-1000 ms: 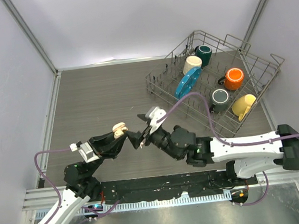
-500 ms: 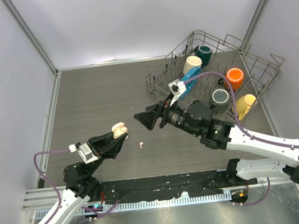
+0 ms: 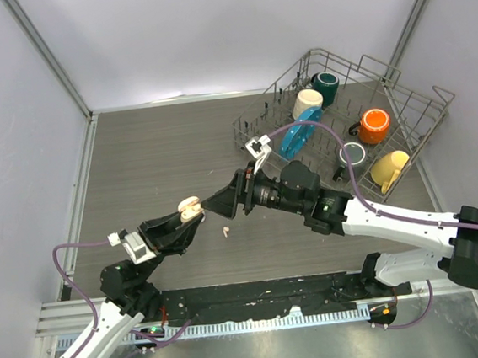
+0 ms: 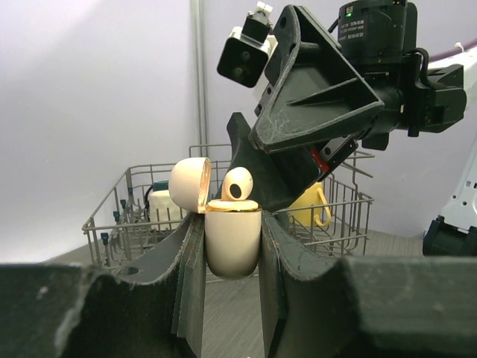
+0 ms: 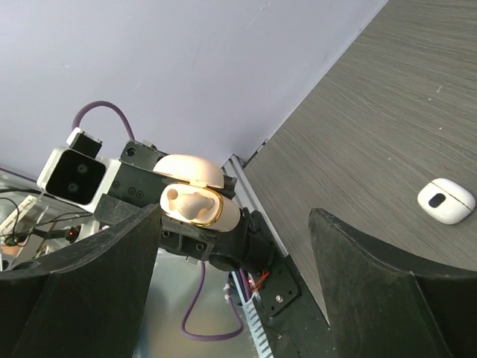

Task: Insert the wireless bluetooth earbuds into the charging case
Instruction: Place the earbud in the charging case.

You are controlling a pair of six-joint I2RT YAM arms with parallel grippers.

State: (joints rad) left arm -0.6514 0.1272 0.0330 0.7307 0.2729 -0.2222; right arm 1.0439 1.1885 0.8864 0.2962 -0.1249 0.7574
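Right pincer (image 3: 216, 206), wide and empty, has swung back to the open charging case (image 4: 232, 239) clamped in the left pincer (image 3: 190, 216); one earbud (image 4: 237, 184) sits inside, a second earbud (image 3: 224, 229) lies dropped near the front edge of the table (image 3: 152, 153), awaiting retrieval.

top view overhead; 2 wrist views close, sharing charging case (image 4: 232, 242)

The case (image 4: 232, 246) is gleaming as smooth, glossy peach plastic, with a shiny gold-looking rim at its mouth. The peach earbud (image 4: 237, 184) is showing the same glossy plastic, while the loose earbud (image 5: 446, 201) is shining whitish. The left hand (image 4: 229, 224) and right hand (image 3: 218, 206) are showing matt black plastic, rough and scuffed. The table (image 3: 160, 153) is looking like dark, matt wood grain. The rack (image 4: 128, 190) is showing thin metal wire around glossy mugs (image 3: 375, 125).
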